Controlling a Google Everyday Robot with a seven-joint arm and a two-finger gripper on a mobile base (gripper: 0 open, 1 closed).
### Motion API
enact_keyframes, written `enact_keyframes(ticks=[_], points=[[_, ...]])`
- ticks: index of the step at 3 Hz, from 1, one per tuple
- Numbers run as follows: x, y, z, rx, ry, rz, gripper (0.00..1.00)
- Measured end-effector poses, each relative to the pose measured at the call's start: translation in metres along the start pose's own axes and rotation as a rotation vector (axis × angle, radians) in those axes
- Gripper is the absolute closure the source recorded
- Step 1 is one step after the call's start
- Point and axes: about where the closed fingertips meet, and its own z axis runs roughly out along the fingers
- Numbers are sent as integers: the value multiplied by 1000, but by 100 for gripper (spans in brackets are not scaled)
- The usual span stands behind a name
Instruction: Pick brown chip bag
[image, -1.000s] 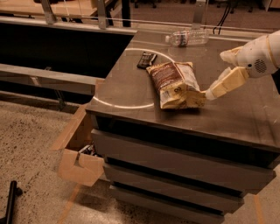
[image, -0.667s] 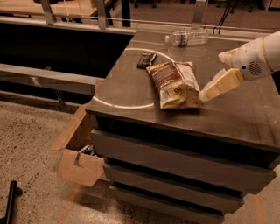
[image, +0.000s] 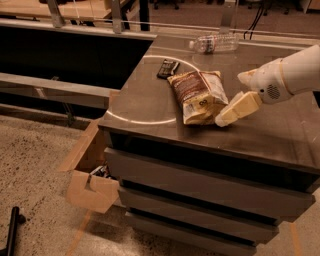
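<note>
- Currently the bag (image: 197, 95) lies flat on the desk (image: 150, 102), near the front edge, with its dark brown face up and 1 pale end toward the front.
- The pincer (image: 230, 98) comes in from the right on a white arm (image: 300, 70), low over the desk and just beside the bag's right side.
- Its 2 cream fingers (image: 239, 106) stand wide apart, and nothing is held between them.
- The nearer finger slants down to the left, and its tip meets the bag's front right corner; whether it presses on the bag I cannot tell.
- The other finger shows only as a short stub farther back, apart from the bag.
- A remote (image: 168, 68) lies just behind the bag's far left corner.
- A clear bottle (image: 215, 43) lies on its side at the back of the desk, well apart from the bag.
- A pale ring (image: 112, 117) is marked on the desk top, and the bag lies across its right part.
- An open cardboard box (image: 92, 185) sits at the desk's left.
</note>
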Motion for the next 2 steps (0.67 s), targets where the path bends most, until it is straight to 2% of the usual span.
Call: enact_keyframes(ticks=[1, 2], points=[[1, -2, 14, -19, -3, -21, 15], [-1, -3, 21, -38, -8, -34, 38]])
